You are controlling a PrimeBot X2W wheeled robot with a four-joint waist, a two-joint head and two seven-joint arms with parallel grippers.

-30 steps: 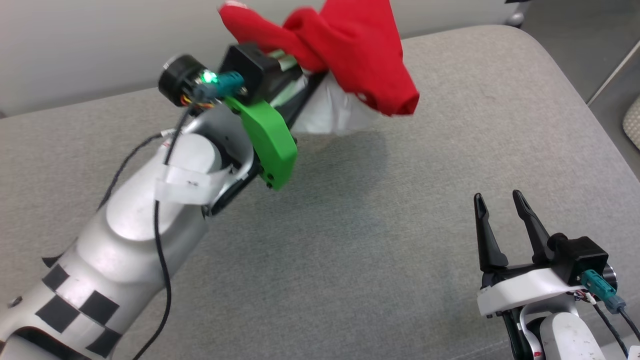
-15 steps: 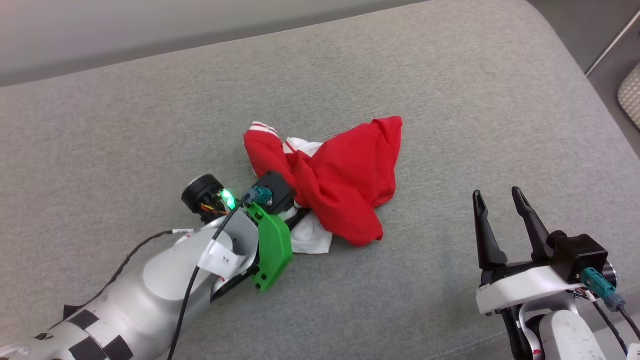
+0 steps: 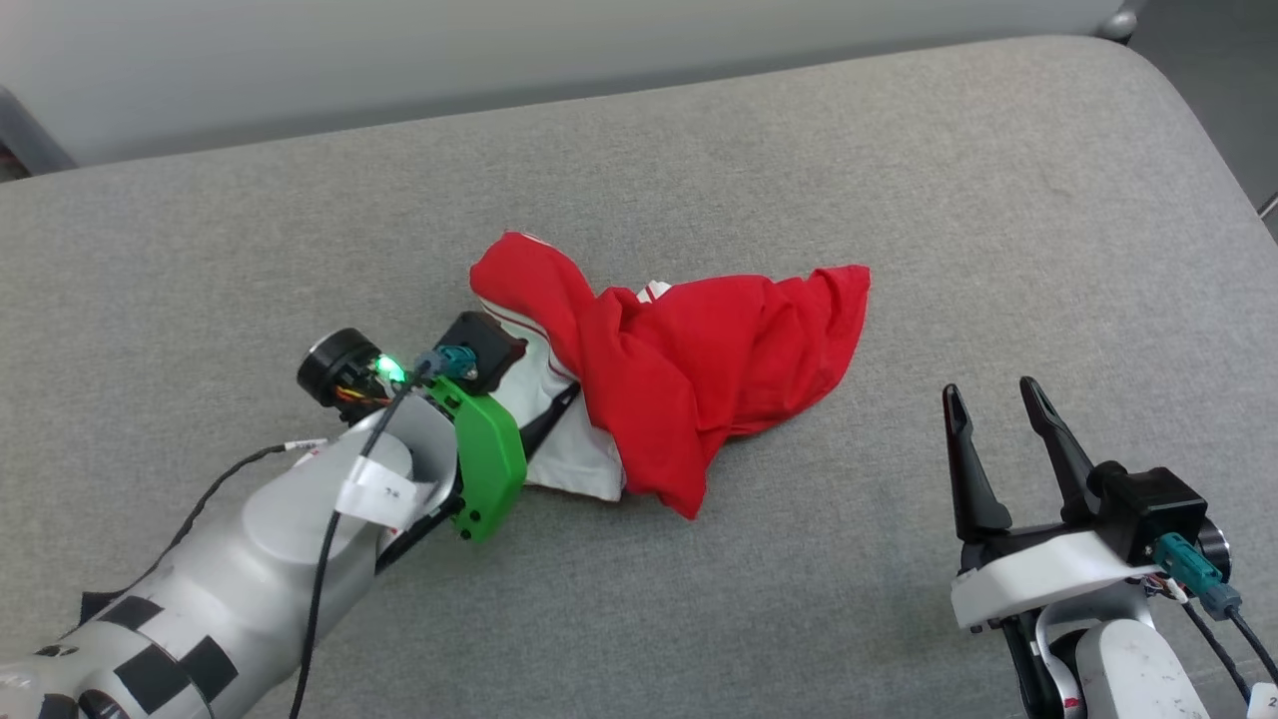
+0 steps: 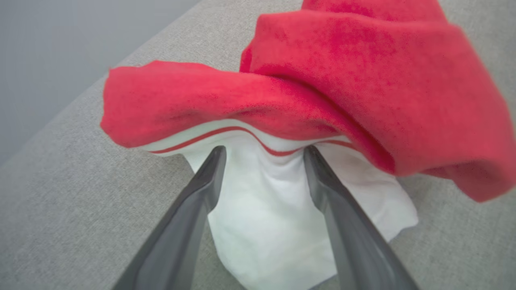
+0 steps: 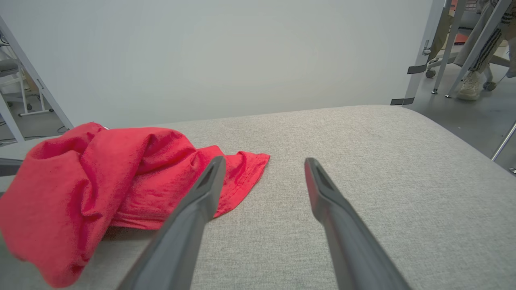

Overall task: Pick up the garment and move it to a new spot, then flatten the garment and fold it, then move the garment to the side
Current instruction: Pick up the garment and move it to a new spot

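One garment is shown crumpled at the middle of a grey surface, red folds over white. The left gripper is seen with fingers spread, white cloth lying loose between them, nothing pinched. The right gripper is held well apart to the right, fingers wide and empty.

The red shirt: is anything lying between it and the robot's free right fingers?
Nothing visible does. Bare grey cushion lies between the open right fingers and the garment, whose crumpled edge sits up and left of them in the head view.
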